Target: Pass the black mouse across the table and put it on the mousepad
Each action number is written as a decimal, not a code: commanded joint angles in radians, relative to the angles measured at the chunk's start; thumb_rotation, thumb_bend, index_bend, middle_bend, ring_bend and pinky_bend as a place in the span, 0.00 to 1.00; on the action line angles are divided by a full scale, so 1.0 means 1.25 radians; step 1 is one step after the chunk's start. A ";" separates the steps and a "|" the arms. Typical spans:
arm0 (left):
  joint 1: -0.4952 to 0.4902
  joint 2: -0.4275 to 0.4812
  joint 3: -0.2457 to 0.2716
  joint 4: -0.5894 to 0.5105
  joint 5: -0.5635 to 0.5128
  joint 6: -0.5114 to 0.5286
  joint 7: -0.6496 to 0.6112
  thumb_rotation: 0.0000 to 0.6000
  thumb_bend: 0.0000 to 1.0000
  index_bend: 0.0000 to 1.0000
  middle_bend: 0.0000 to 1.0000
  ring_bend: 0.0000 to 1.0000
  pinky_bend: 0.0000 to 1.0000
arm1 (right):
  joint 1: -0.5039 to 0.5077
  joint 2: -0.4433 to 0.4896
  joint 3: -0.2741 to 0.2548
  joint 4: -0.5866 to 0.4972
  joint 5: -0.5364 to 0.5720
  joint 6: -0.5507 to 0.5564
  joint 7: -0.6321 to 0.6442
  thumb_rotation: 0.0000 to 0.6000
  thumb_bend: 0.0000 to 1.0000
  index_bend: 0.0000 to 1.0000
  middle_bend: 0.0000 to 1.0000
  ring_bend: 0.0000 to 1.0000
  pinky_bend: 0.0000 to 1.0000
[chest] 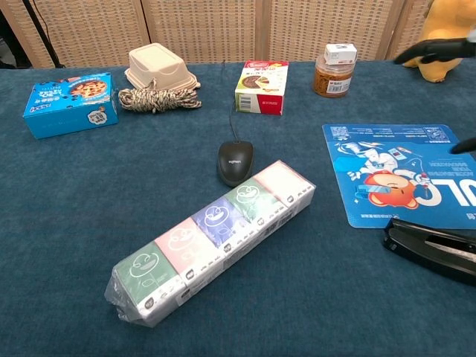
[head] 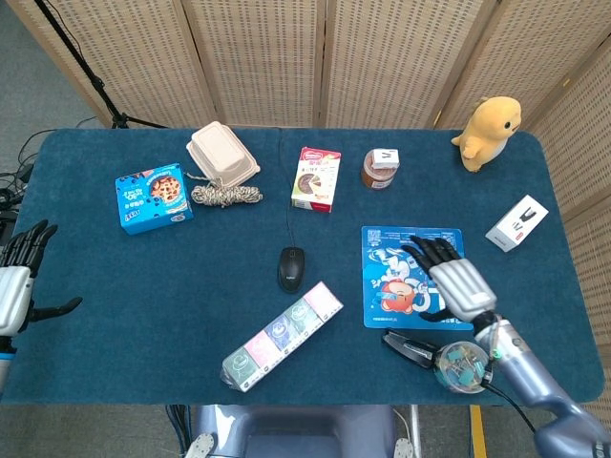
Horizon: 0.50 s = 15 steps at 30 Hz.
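The mouse (head: 292,268) lies on the table (head: 95,315) near its middle, its cord running away toward the far edge, and no hand touches it. Just in front of it sits a long wrapped pack of tissues (head: 283,336), set at a slant, one end close to the mouse. The mousepad (head: 391,253) lies to the right of the mouse, apart from it.

The right hand (head: 456,284) is over the right half of the mousepad, fingers spread and holding nothing; in the chest view only dark fingertips (chest: 431,49) show at the right edge. The left hand (head: 17,282) is at the left edge of the table, well apart from the mouse, fingers apart and empty.

Near the front of the mousepad lie a black stapler (head: 409,348) and a round tub of clips (head: 462,366). Along the far side stand a blue box (head: 153,197), a beige container (head: 221,154), a coil of rope (head: 226,195), a snack box (head: 317,178), a jar (head: 380,169) and a yellow plush (head: 490,131). A white box (head: 516,222) lies at the right.
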<state>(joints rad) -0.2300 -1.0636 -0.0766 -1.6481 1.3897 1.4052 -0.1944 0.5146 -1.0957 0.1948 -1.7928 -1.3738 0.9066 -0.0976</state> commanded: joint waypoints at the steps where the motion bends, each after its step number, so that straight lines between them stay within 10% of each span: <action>1: 0.008 0.019 0.011 -0.002 0.014 -0.005 -0.019 1.00 0.05 0.00 0.00 0.00 0.00 | 0.079 -0.073 0.022 0.044 -0.006 -0.063 -0.006 1.00 0.00 0.00 0.00 0.00 0.00; 15: 0.012 0.048 -0.004 0.005 -0.021 -0.048 -0.063 1.00 0.05 0.00 0.00 0.00 0.00 | 0.294 -0.310 0.065 0.267 -0.021 -0.158 0.003 1.00 0.00 0.00 0.00 0.00 0.00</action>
<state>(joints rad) -0.2139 -1.0052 -0.0803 -1.6416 1.3647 1.3466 -0.2723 0.8486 -1.4428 0.2643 -1.5039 -1.3985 0.7313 -0.0995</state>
